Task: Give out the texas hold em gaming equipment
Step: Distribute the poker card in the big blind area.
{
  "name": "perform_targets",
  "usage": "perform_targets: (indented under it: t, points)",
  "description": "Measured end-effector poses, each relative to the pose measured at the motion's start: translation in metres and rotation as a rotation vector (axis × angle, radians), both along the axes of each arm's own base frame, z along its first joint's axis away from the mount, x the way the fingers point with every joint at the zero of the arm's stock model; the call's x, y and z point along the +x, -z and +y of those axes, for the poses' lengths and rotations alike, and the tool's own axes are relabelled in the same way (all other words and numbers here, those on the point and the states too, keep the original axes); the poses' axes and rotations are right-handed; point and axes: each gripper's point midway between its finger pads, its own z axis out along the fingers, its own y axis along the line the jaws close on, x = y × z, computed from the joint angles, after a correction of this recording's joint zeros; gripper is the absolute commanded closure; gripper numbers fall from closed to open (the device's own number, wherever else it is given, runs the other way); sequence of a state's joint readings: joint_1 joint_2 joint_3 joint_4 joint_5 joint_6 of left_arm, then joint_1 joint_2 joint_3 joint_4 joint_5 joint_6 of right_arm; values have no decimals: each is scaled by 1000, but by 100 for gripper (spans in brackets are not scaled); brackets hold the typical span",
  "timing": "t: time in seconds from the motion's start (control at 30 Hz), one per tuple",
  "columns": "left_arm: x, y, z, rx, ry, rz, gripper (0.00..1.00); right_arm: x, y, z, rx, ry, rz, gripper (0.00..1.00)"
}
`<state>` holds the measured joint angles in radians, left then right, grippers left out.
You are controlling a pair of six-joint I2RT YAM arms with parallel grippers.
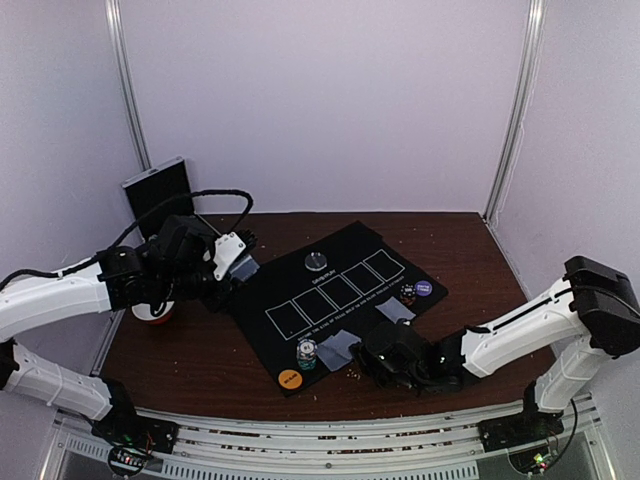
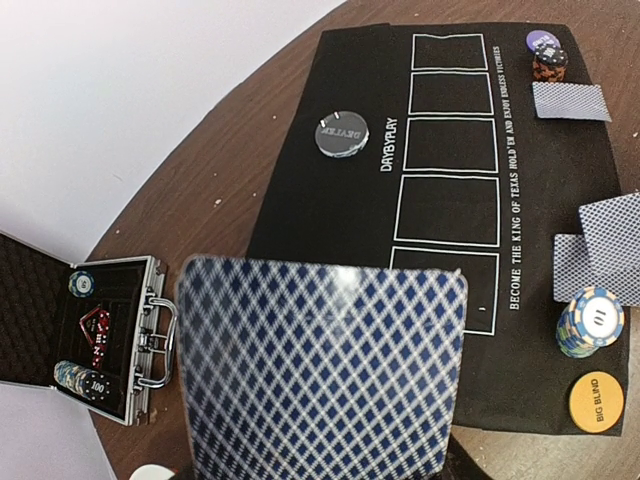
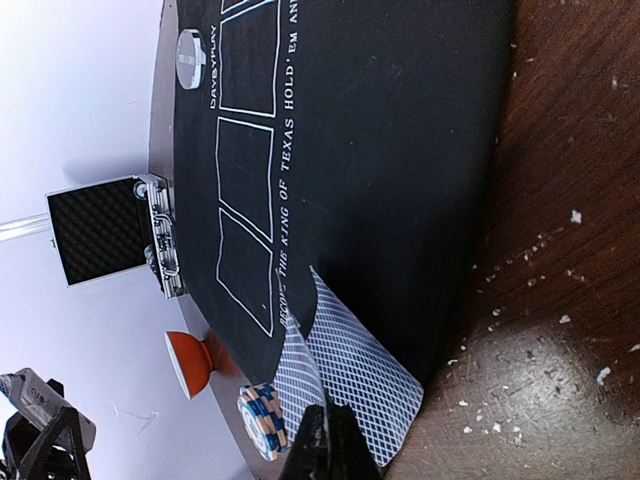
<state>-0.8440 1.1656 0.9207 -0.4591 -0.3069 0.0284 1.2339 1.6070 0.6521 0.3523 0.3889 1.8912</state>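
Note:
My left gripper point(image 1: 228, 262) is shut on a deck of blue-backed playing cards point(image 2: 320, 370) that fills the lower left wrist view and hides the fingers. It hovers over the left end of the black mat point(image 1: 330, 250). My right gripper point(image 3: 330, 445) is pinched on the near edge of two overlapping blue-backed cards point(image 3: 365, 370) at the mat's front edge, and their far ends lift off the mat. A blue-white chip stack point(image 1: 307, 354) and an orange disc point(image 1: 289, 379) lie beside them. A purple disc point(image 1: 424, 288), a dark chip stack point(image 1: 407, 294) and a card point(image 1: 395, 310) sit at the mat's right. A clear dealer disc point(image 1: 318, 262) sits at the back.
The open silver case point(image 2: 90, 335) holding chips stands at the back left by the wall. A red-and-white bowl point(image 1: 155, 312) sits on the wooden table under my left arm. Crumbs dot the bare table point(image 3: 560, 330) in front of the mat.

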Motion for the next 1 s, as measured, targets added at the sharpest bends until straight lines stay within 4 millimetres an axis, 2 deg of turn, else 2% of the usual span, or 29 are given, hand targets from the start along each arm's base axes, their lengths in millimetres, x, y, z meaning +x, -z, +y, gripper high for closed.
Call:
perform_targets:
  t: [0.4, 0.63, 0.8, 1.0]
  points:
    - [0, 0, 0, -1, 1, -2, 52, 3, 10, 8, 11, 16, 17, 100]
    - [0, 0, 0, 2, 4, -4, 51, 2, 13, 10, 30, 23, 34, 77]
    - [0, 1, 0, 3, 4, -4, 51, 1, 12, 11, 37, 19, 37, 72]
    - [0, 0, 0, 3, 4, -5, 51, -3, 6, 12, 72, 6, 60, 60]
